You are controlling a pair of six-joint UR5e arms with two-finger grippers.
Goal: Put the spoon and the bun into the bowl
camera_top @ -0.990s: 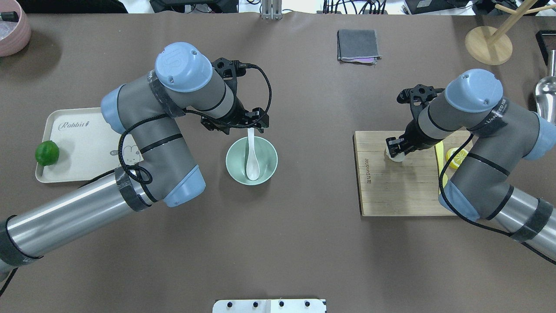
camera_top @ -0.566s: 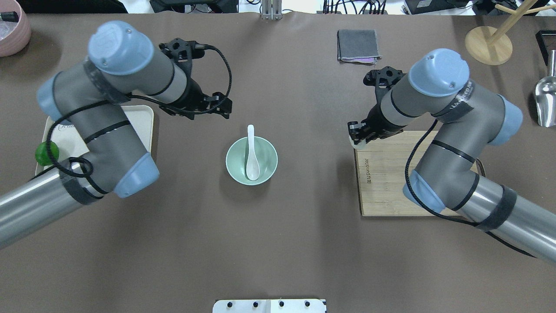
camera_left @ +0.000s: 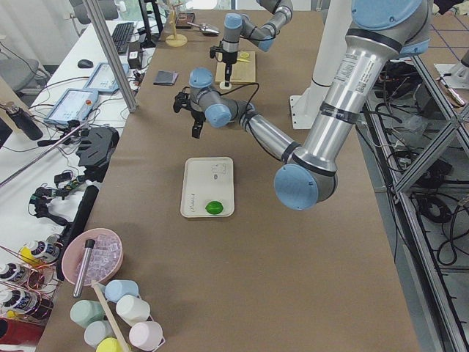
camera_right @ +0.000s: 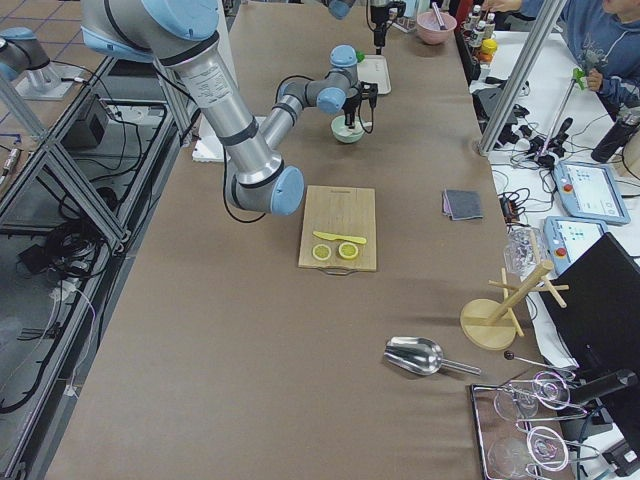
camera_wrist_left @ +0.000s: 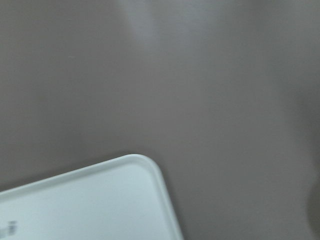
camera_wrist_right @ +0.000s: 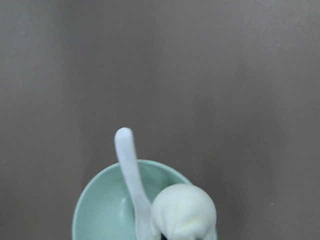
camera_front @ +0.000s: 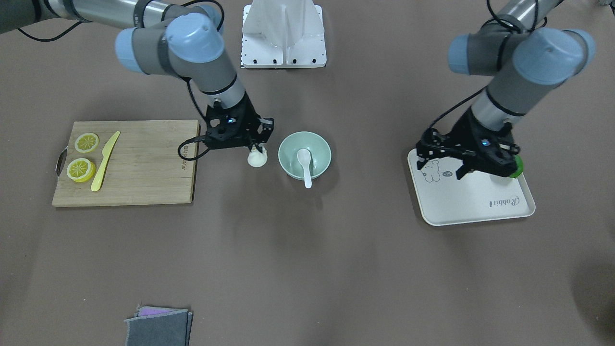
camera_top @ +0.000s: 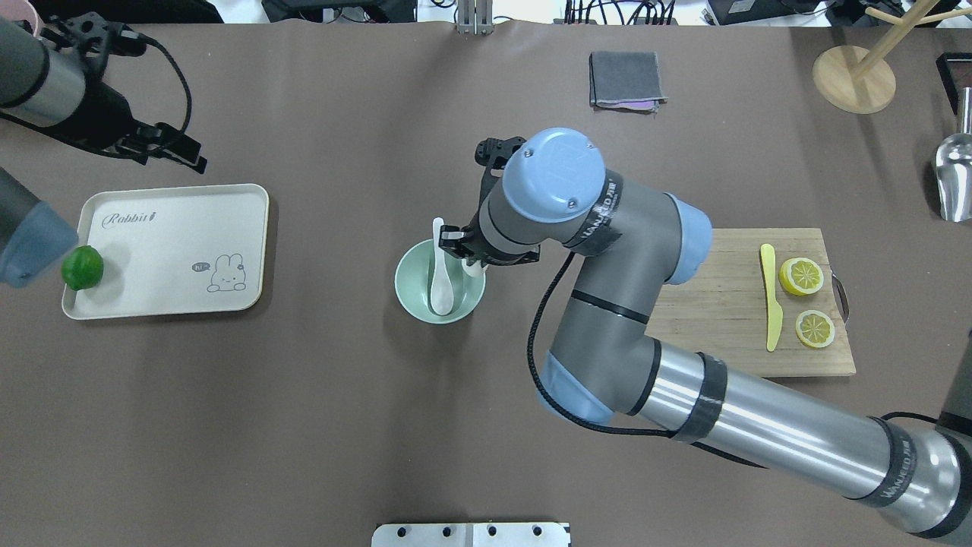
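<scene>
Lighting is even and diffuse, from above; soft, blurred shadows are cast on the table (camera_front: 307, 269) beneath both arms in the front-facing view. A narrow shadow is seen along the right edge of the tray (camera_top: 152, 292) overhead. Glare is noted on the bare metal link of the right arm (camera_top: 767, 429) and on the steel scoop (camera_top: 955, 176). The left wrist view is smeared throughout, tray corner included. In the right wrist view the bun (camera_wrist_right: 184, 212) is close and soft, the bowl (camera_wrist_right: 100, 210) slightly sharper — table texture is streaked. Wide-angle stretch is noted at the edges of both side views
</scene>
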